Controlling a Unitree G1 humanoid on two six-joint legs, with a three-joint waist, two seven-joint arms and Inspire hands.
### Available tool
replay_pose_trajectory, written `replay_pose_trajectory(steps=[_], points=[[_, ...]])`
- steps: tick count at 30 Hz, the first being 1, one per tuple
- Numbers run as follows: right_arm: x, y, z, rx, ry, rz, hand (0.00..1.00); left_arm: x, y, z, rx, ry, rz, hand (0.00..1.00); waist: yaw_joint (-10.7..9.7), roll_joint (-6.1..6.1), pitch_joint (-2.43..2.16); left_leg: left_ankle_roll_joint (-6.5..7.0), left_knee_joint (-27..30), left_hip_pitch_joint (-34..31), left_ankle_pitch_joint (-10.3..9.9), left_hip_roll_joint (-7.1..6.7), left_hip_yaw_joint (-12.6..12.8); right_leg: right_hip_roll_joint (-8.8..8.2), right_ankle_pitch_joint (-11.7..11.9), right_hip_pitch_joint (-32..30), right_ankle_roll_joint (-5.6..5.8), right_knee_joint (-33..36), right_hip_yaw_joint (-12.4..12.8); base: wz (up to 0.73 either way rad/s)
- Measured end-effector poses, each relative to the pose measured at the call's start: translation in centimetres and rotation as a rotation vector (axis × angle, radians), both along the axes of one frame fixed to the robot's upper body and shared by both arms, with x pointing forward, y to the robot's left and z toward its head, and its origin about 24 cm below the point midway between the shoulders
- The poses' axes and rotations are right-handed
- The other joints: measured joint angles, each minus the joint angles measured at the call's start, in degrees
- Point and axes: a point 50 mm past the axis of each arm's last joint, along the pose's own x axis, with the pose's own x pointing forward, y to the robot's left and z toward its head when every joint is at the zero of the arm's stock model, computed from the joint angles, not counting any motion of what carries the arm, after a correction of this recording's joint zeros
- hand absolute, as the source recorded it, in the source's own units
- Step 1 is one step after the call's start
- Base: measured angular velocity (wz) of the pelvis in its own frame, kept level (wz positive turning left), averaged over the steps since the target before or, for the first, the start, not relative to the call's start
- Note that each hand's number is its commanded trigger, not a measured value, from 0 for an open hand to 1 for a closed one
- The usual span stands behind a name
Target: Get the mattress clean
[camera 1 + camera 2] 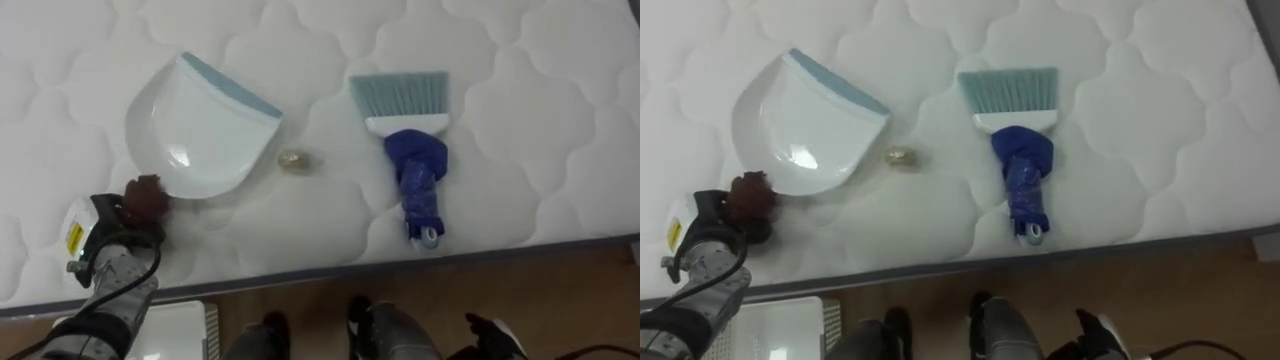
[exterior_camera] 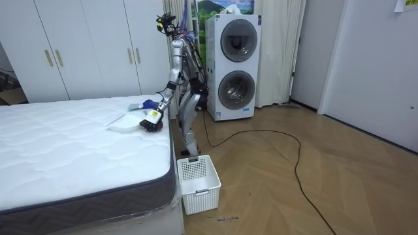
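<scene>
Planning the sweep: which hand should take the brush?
Right. The left hand is at the handle of the dustpan, while the brush lies on the robot's right, its handle pointing toward the robot.

dustpan handle [image 1: 148, 195]: lying partly under the left hand [image 1: 108, 238]
basket [image 1: 185, 330]: being cut by the lower edge
scrap [image 1: 294, 161]: showing too small to identify

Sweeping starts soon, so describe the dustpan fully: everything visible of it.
The dustpan is white, glossy like plastic, with a rounded back and a straight lip edged pale blue. It lies flat on the quilted mattress, lip turned toward the brush. The left hand grips its handle end. A small golden scrap lies just off the lip, apart from it.
</scene>
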Motion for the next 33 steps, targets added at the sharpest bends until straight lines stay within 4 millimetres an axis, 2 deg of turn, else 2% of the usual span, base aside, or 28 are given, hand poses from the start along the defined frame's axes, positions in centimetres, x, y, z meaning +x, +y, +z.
replay_pose_trajectory(steps=[18,22,26,33], points=[[0.1,0.0,0.1,-0.006,-0.014,0.004,0.00,-1.1,0.5,-1.0,-0.015,0.067,-0.007,1.00,0.44,0.10,-0.19,0.17,-2.43,3.26,-0.08,0.13,1.64,0.18,-0.25,2.39,0.45,-1.60,1.21,-0.02],[-0.3,-0.3,0.1,-0.005,-0.023,-0.020,0.00,-1.0,0.5,-0.9,0.040,0.079,-0.077,1.00,1.71,0.12,-0.23,0.17,-3.02,4.02,-0.08,0.19,2.33,0.25,-0.21,2.59,0.51,-1.76,1.46,-0.06],[-0.4,-1.0,0.3,0.003,-0.057,-0.057,0.00,-1.3,0.6,-1.1,0.085,0.101,-0.117,1.00,1.61,0.89,-0.76,0.18,-3.30,4.10,-0.08,0.38,2.83,0.24,-0.20,2.67,0.51,-2.08,1.51,-0.01],[0.0,-1.6,0.7,0.053,-0.131,-0.183,0.00,-1.6,0.6,-0.9,0.215,0.093,-0.222,1.00,1.59,1.11,-0.80,0.18,-2.64,4.13,-0.07,1.04,2.97,0.07,-0.20,3.08,0.48,-2.03,1.20,0.03]])
